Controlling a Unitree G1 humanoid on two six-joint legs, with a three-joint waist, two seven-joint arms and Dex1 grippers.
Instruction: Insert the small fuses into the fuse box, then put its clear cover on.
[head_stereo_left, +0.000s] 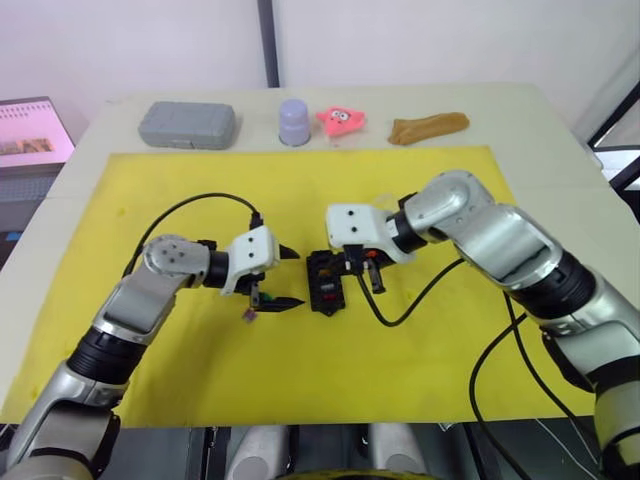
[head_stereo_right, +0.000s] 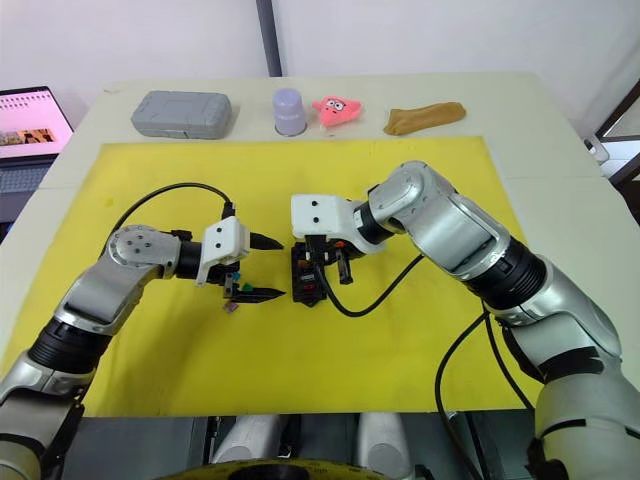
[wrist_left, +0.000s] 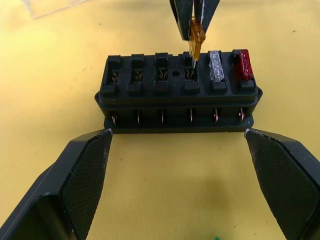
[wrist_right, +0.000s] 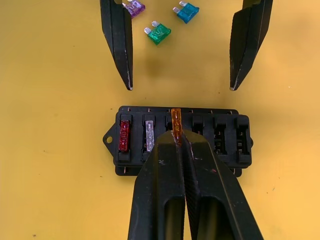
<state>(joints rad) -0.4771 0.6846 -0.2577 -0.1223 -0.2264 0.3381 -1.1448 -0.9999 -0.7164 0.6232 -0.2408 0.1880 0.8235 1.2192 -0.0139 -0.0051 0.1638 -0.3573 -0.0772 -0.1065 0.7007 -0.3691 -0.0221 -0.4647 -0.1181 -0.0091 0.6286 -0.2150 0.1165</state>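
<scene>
Right gripper: I see it pinching the orange fuse, blades at the third slot.
Left gripper: spread wide, empty, just beside the box.
Box: on the yellow mat; red fuse and grey fuse seated.
Loose fuses: purple, green, teal on the mat near the left fingers.
</scene>
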